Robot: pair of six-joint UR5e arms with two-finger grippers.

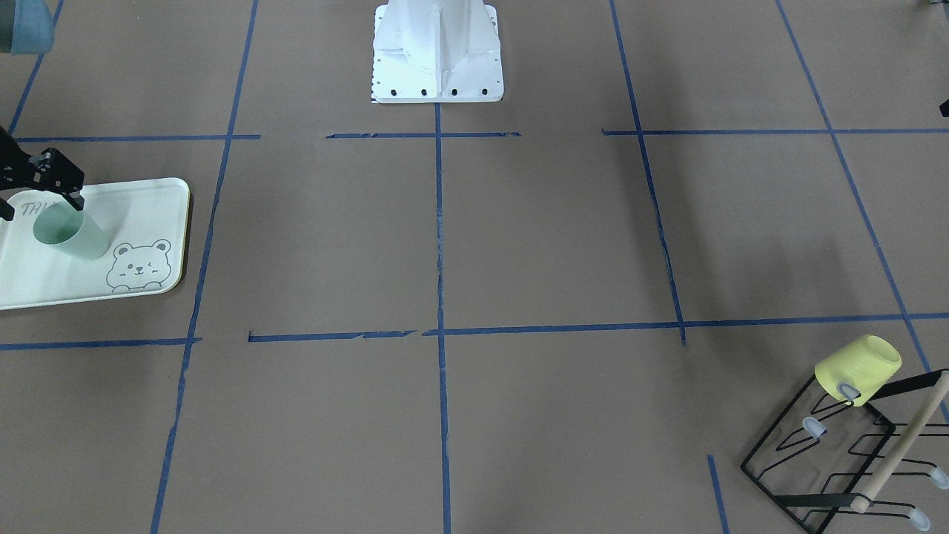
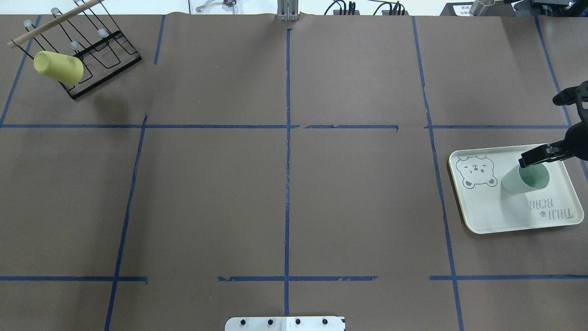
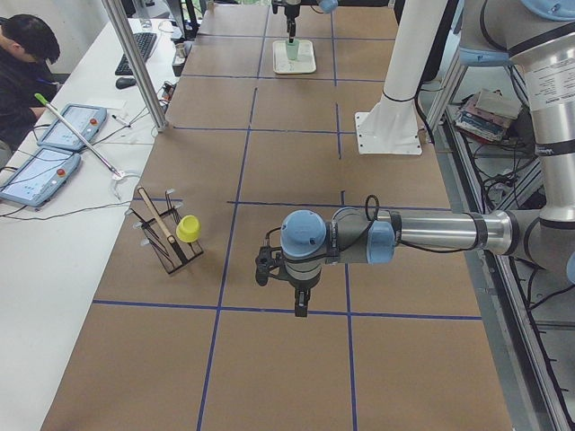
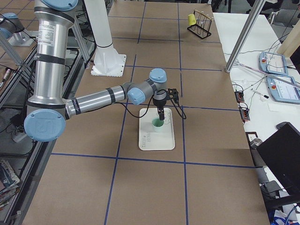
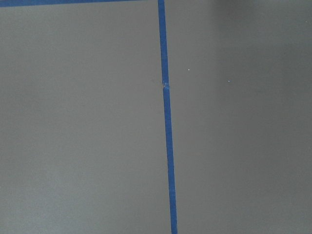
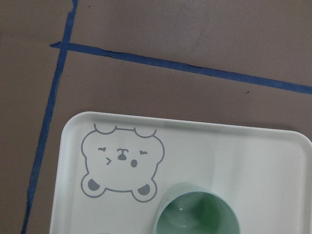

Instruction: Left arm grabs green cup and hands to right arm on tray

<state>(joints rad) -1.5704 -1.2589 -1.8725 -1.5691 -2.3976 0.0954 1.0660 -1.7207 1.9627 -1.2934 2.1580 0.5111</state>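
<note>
The green cup [image 1: 74,236] stands upright on the tray [image 1: 141,208], next to the grey bear print. It also shows in the overhead view [image 2: 523,180] and at the bottom of the right wrist view [image 6: 197,214]. My right gripper [image 1: 38,204] hovers just above the cup, its fingers [image 2: 533,158] spread apart and not holding it. My left gripper [image 3: 286,292] shows only in the exterior left view, over bare table far from the tray, and I cannot tell whether it is open or shut. The left wrist view shows only paper and blue tape.
A yellow cup [image 1: 858,368] hangs on a black wire rack [image 1: 838,460] at the table's opposite corner from the tray. The white robot base [image 1: 437,52] stands at the table's middle edge. An operator [image 3: 22,54] sits at a side desk.
</note>
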